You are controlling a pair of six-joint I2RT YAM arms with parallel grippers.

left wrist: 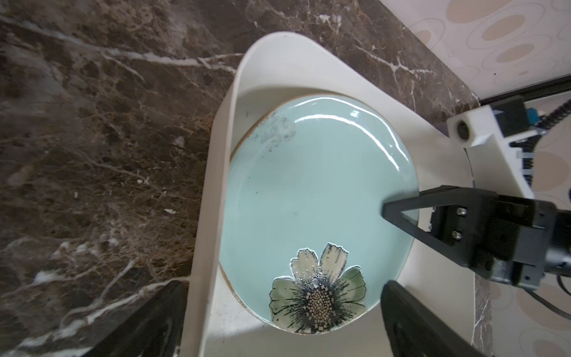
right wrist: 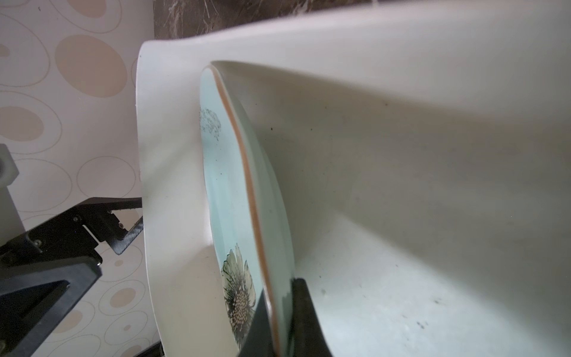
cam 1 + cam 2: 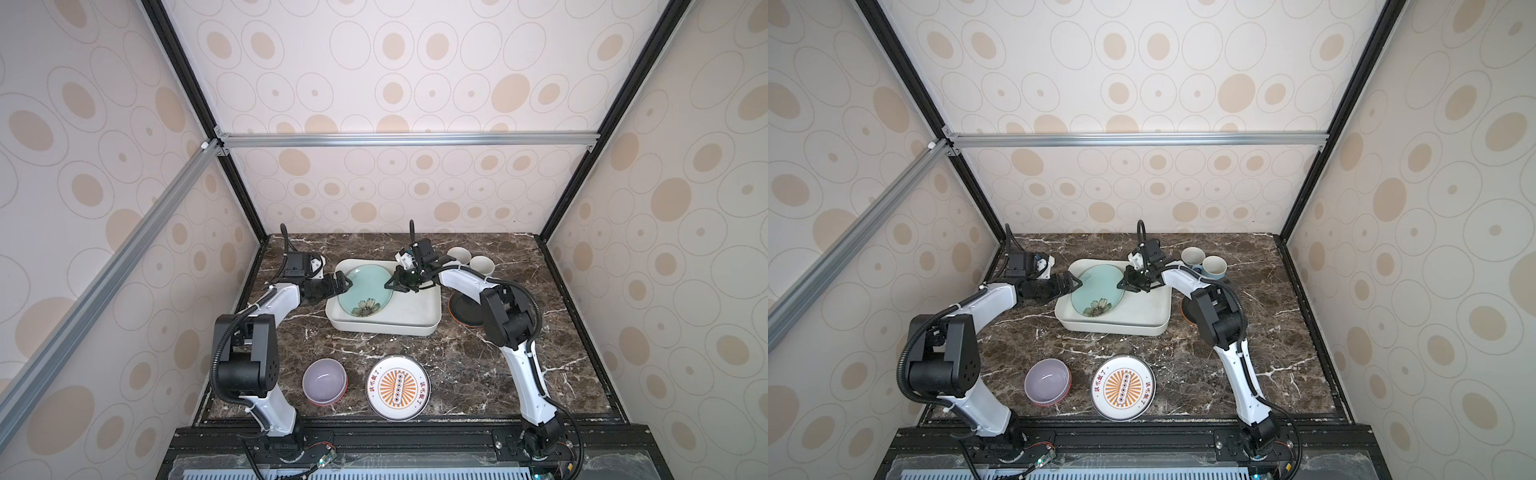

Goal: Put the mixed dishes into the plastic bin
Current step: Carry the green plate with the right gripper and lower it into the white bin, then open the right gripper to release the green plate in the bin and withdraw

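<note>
Right wrist view: the right fingers [image 2: 306, 318] are clamped on the rim of a green plate [image 2: 234, 185], one finger on each face, holding it tilted inside the bin [image 2: 401, 154]. Left wrist view: the left fingers [image 1: 414, 324] stand wide apart and empty, just beside the plate's opposite edge.

It is glazed ceramic, so it should be stiff, fairly heavy, slick and easily chipped. It is best gripped at the rim and lowered gently.

Counted in a top view:
- One bin, with one plate in it.
- On the counter [image 3: 457, 365], well apart from both fingers, one sunburst plate [image 3: 398, 387] and one bowl [image 3: 324, 380].
- Near the right fingers, two mugs [image 3: 458, 254].
- Under the right arm, a dark stack [image 3: 463, 309], perhaps two or three plates.
</note>
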